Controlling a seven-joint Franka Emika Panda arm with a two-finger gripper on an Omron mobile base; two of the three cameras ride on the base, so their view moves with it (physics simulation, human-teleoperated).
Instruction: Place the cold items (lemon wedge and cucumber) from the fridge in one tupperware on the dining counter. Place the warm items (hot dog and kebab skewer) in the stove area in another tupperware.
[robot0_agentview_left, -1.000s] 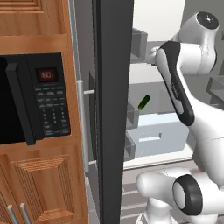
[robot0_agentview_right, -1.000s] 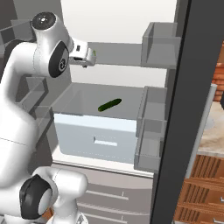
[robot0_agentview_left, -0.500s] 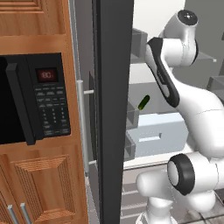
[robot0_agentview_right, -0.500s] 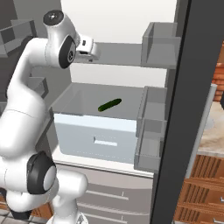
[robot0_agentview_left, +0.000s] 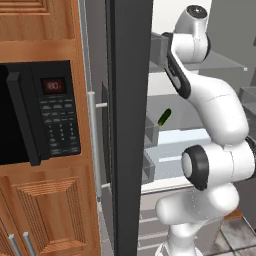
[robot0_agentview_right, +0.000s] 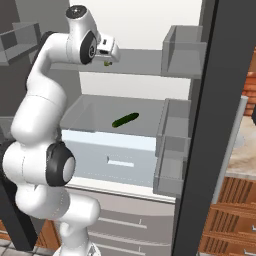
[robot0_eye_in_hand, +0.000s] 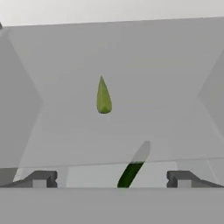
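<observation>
cucumber (robot0_agentview_right: 125, 119) lying flat on top of the grey drawer (robot0_agentview_right: 107, 160) inside the open fridge (robot0_agentview_right: 185, 55), dark green and glossy, set at a slant. seen again in the left base view (robot0_agentview_left: 164, 117) past the dark door edge (robot0_agentview_left: 127, 125), and in the hand view (robot0_eye_in_hand: 130, 173) through the translucent shelf (robot0_eye_in_hand: 113, 113), lower end sharp, upper end blurred by the shelf.

lemon wedge (robot0_eye_in_hand: 103, 97) on that shelf, one level above the cucumber, a pale green sliver pointing up in the hand view, well apart from the finger tips. just a small yellowish bit under the hand in the right base view (robot0_agentview_right: 106, 63).

gripper (robot0_eye_in_hand: 111, 179) wide open, nothing between the jaws, fingertips (robot0_eye_in_hand: 41, 179) at the bottom of the hand view on either side of the cucumber's line, touching neither item. hand in the right base view (robot0_agentview_right: 107, 50) up at shelf height, aimed into the fridge, above and left of the cucumber.

door bins (robot0_agentview_right: 172, 150) on the right side of the fridge, stacked, grey. more drawers (robot0_agentview_right: 120, 220) below. microwave (robot0_agentview_left: 35, 112) black, set in wooden cabinets (robot0_agentview_left: 50, 200) left of the fridge door in the left base view.
</observation>
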